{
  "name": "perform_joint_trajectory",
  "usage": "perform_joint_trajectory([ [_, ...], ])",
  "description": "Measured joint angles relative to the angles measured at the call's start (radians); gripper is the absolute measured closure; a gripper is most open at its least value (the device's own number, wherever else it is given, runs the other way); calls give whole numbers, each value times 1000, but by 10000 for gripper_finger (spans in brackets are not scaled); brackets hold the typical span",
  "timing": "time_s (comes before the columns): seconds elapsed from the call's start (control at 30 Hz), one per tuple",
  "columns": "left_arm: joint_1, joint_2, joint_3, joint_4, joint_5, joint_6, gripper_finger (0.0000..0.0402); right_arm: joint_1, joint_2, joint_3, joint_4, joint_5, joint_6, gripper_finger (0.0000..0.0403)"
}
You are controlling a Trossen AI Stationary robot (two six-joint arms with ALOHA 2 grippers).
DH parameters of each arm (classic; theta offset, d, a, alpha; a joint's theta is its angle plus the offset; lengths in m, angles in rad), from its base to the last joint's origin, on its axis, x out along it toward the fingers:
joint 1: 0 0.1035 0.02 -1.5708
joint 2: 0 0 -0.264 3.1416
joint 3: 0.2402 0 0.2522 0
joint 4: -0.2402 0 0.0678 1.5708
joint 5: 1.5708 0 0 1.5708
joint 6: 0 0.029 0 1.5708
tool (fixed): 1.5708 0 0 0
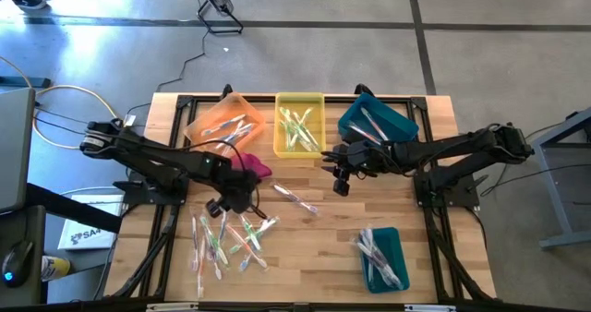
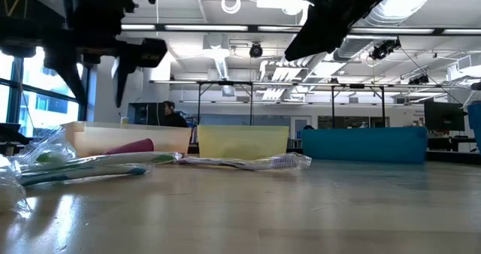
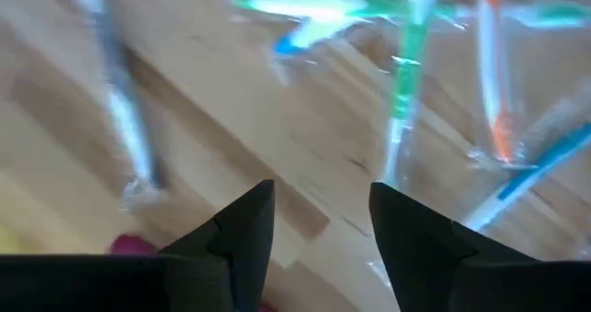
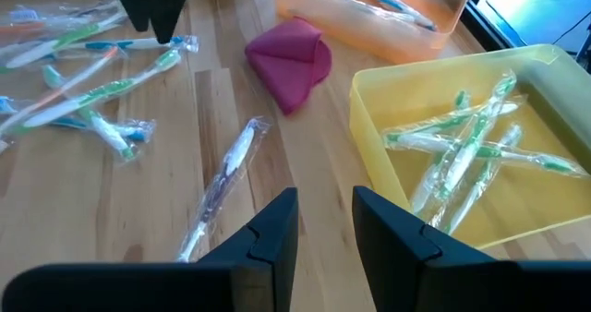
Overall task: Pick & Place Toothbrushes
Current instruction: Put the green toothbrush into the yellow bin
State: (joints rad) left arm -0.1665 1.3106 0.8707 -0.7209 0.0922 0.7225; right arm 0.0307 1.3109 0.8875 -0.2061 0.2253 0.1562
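Wrapped toothbrushes (image 1: 231, 241) lie in a loose pile on the wooden table near its front left, green, orange, blue and white ones (image 3: 406, 63). My left gripper (image 1: 217, 207) hovers open just above the pile's far edge, pointing steeply down, its fingers (image 3: 319, 215) empty. One more wrapped toothbrush (image 1: 296, 199) lies alone mid-table (image 4: 226, 178). My right gripper (image 1: 341, 179) hangs open and empty above the table's middle, near the yellow bin (image 4: 462, 155), its fingers (image 4: 323, 215) a little apart.
Orange bin (image 1: 226, 123), yellow bin (image 1: 298, 123) and teal bin (image 1: 376, 123) stand in a row at the far edge, each with toothbrushes in it. A second teal bin (image 1: 382, 258) sits near the front right. A magenta cloth (image 1: 255, 165) lies before the orange bin.
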Motion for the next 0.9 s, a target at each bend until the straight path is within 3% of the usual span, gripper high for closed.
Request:
perform_joint_trajectory([
  [0.2, -7, 31, -3, 0, 75, 13, 226, 0, 0, 0, -7, 0, -2, 306],
  [0.9, -98, 217, -11, 70, 73, -39, 226, 0, 6, 0, -13, -1, -2, 306],
])
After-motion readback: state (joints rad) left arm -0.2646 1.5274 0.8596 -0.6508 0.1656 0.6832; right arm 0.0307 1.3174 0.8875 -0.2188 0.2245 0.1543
